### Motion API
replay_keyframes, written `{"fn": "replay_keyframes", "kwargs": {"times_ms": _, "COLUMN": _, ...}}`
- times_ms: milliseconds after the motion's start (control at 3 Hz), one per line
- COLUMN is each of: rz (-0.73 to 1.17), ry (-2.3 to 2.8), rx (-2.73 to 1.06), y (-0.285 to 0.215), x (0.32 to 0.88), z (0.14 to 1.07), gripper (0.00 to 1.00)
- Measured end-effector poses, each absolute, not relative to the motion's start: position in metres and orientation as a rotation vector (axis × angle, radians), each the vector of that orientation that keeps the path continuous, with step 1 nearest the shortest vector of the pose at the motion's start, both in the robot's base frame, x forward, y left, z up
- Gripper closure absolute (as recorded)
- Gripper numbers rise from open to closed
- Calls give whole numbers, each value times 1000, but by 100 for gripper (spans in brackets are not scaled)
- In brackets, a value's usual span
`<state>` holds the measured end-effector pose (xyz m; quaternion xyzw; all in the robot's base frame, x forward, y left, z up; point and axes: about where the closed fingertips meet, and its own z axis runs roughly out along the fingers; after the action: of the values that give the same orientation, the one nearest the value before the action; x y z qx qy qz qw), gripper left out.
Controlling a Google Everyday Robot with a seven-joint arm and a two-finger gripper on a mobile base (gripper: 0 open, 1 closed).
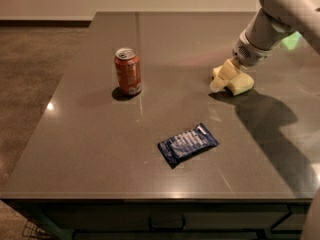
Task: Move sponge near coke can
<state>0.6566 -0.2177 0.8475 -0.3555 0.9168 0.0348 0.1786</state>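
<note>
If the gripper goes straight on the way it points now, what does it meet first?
Most likely the sponge, which lies right at the tip of the gripper. The table is just beneath. Depth is unclear, so it may already be touching the sponge.

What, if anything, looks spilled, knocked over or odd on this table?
Nothing stands out. The coke can stands upright with no spill around it. The blue packet lies flat on the table, merely at a slant. The robot's hand is down at the sponge on the right.
</note>
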Motion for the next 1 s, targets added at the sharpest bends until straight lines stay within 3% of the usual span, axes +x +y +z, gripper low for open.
{"fn": "replay_keyframes", "kwargs": {"times_ms": 1000, "rz": 162, "ry": 2503, "rx": -1151, "y": -191, "x": 653, "z": 865, "gripper": 87}}
